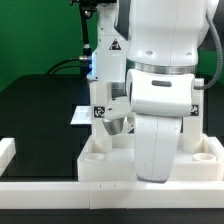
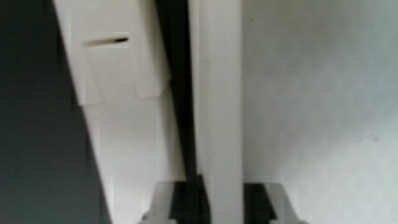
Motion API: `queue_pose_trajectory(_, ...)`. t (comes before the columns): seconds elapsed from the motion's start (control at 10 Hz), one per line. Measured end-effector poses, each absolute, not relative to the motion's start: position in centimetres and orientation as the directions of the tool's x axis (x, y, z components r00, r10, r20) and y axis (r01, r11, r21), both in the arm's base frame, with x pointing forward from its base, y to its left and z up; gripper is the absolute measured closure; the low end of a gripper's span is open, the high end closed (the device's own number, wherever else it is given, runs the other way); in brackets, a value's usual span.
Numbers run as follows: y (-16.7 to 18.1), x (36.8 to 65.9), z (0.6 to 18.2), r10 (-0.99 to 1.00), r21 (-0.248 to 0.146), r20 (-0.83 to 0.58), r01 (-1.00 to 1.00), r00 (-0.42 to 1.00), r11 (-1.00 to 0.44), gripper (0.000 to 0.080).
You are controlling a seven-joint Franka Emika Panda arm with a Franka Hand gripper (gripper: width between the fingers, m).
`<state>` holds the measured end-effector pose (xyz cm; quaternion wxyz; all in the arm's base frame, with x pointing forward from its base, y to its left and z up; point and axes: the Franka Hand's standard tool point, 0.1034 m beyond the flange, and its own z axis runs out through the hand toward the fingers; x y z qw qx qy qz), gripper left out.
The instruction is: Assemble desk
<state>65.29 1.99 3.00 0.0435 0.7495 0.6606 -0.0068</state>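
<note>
Black table (image 1: pixel 40 110) is backed by a green screen (image 1: pixel 35 40) and fenced at the front by a low white border wall (image 1: pixel 40 190). Just inside that wall the desk tabletop (image 1: pixel 105 166) is laid with its round corner sockets facing up, so that legs can be entered from above. Much of it is hidden by the arm (image 1: pixel 160 110), which is bent low over it.

A tagged leg (image 1: pixel 100 112) stands upright in the socket at the tabletop's corner on the exterior view's left. The gripper (image 1: pixel 115 122) is brought in from above.

In the wrist view the gripper (image 2: pixel 217 203) is seen with its jaws clenched on the tabletop's thin rim, which runs straight out from between the fingertips. A second white piece (image 2: pixel 116 100) with a small slot is seen just beside the rim; it may be the low border wall, though the blur leaves that unsettled.
</note>
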Motion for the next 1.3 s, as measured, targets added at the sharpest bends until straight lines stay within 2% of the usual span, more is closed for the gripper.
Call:
queue_pose_trajectory(0.3,2.3,65.6,3.1,0.991,0.068,-0.085,0.993,0.101,-0.095,0.0742)
queue_pose_trajectory(0.5,3.1,65.8,3.0,0.990,0.033,-0.095,0.995,0.101,-0.098,0.0742)
queue_pose_trajectory(0.8,3.0,65.8,3.0,0.990,0.028,-0.097,0.994,0.104,-0.102,0.0742)
queue_pose_trajectory(0.9,2.9,65.8,3.1,0.990,0.029,-0.097,0.994,0.107,-0.104,0.0656)
queue_pose_trajectory(1.0,2.8,65.8,3.1,0.989,0.029,-0.097,0.994,0.109,-0.106,0.0466)
queue_pose_trajectory(1.1,2.6,65.9,3.3,0.989,0.033,-0.097,0.993,0.112,-0.110,0.0466)
queue_pose_trajectory(1.2,1.8,66.2,5.2,0.987,0.049,-0.100,0.992,0.122,-0.118,0.0278)
queue_pose_trajectory(1.3,1.4,65.8,7.6,0.983,0.056,-0.096,0.987,0.155,-0.150,0.0278)
